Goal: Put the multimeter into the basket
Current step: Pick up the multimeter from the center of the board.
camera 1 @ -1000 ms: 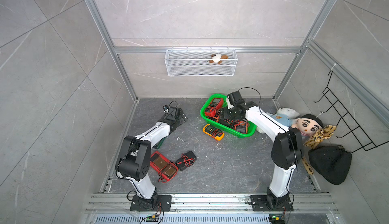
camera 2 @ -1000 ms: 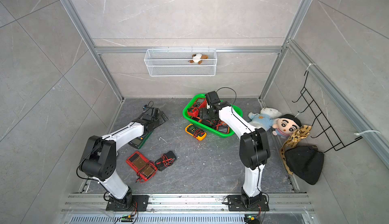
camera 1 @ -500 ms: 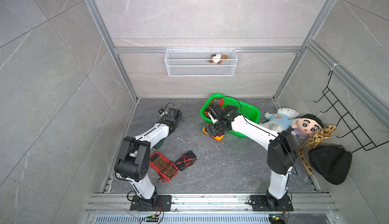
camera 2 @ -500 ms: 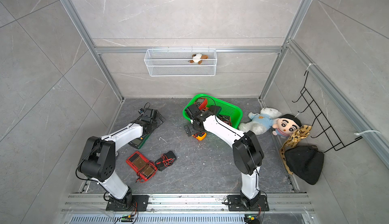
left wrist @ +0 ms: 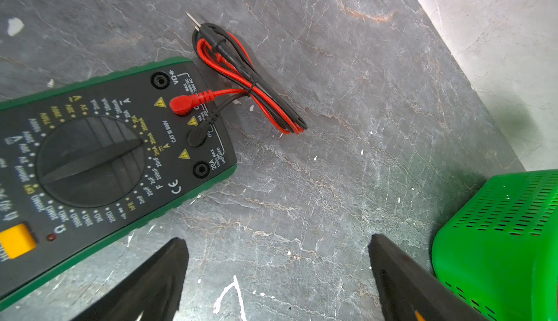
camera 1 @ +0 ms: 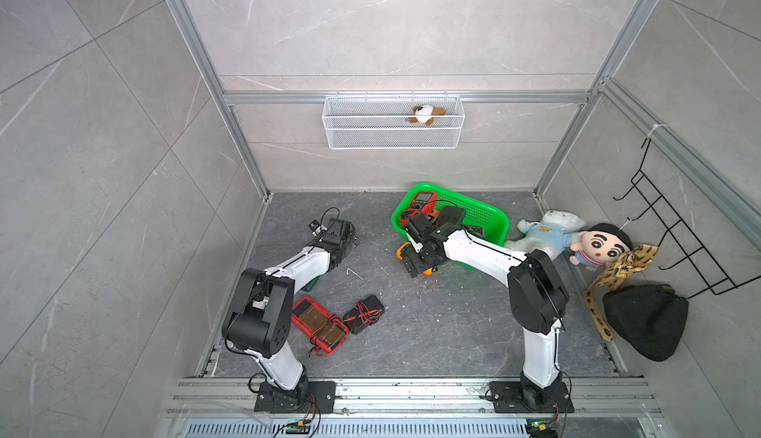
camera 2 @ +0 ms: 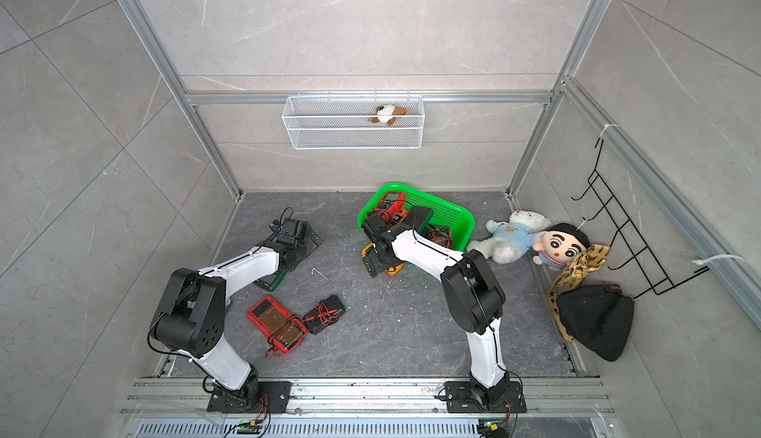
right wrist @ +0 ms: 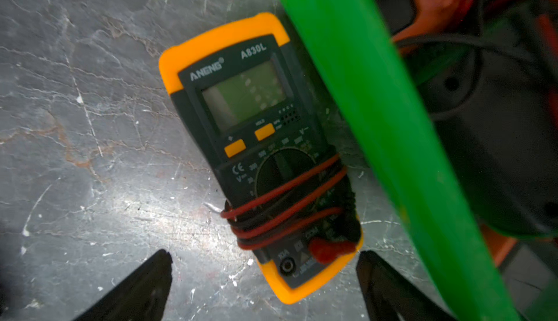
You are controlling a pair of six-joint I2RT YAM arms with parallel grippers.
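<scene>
The green basket stands at the back of the floor and holds several multimeters. An orange multimeter wrapped in red and black leads lies on the floor against the basket's wall. My right gripper hovers over it, open, the meter's socket end between the fingertips, untouched. My left gripper is open over bare floor beside a green multimeter with bundled leads. The basket's corner shows in the left wrist view.
A red multimeter and a black case with red leads lie at the front left. Plush toys, a patterned cloth and a black bag line the right wall under a wire rack. A white wire basket hangs on the back wall.
My right arm swung out from over the basket and down to the floor in front of it, over the orange multimeter, and its jaws widened. The left arm barely moved.
</scene>
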